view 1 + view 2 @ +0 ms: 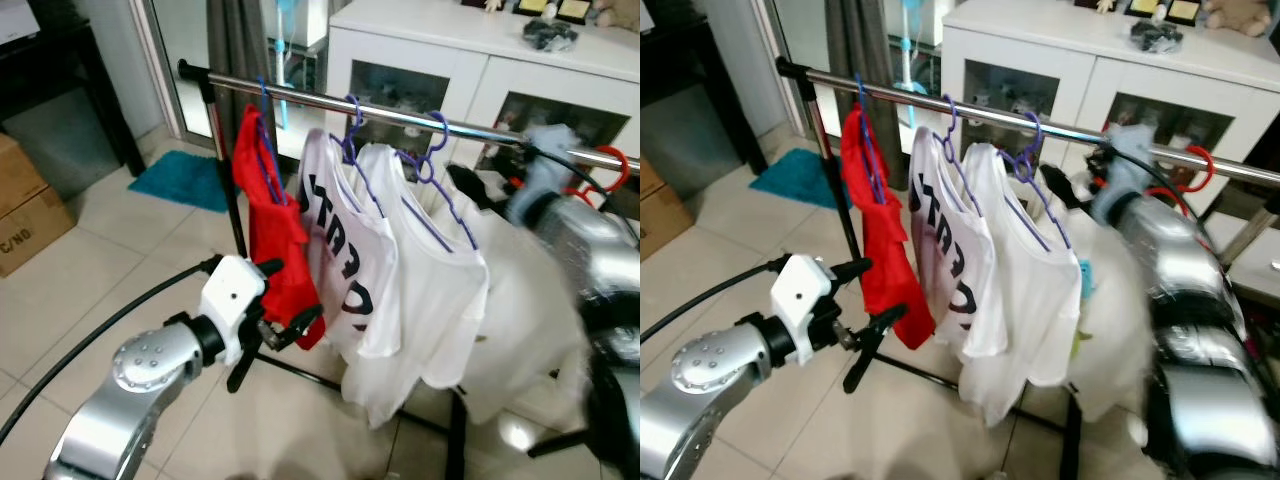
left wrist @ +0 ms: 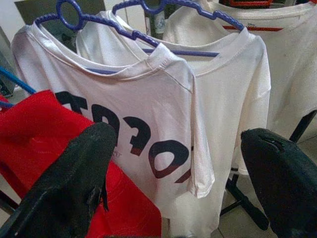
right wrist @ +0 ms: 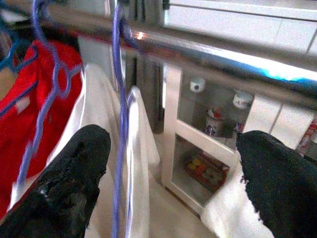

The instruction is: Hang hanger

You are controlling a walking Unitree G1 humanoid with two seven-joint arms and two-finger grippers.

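Observation:
A chrome rail [image 1: 400,115] carries a red shirt [image 1: 270,220], a white shirt with black letters [image 1: 340,250] and a plain white shirt [image 1: 440,290], each on a purple hanger [image 1: 352,130]. A red hanger [image 1: 612,165] hooks the rail at far right. My left gripper [image 1: 272,345] is open, low by the red shirt's hem, with nothing between its fingers [image 2: 69,178]. My right gripper [image 1: 1085,180], blurred, is up by the rail just right of the plain white shirt's hanger hook [image 3: 119,74]; it is open and empty, with another white garment [image 3: 223,213] below it.
A white cabinet [image 1: 480,60] with glass doors stands behind the rack. A teal mat [image 1: 185,180] lies on the tiled floor at back left, and cardboard boxes [image 1: 25,210] sit at far left. The rack's black base bar [image 1: 330,375] runs under the clothes.

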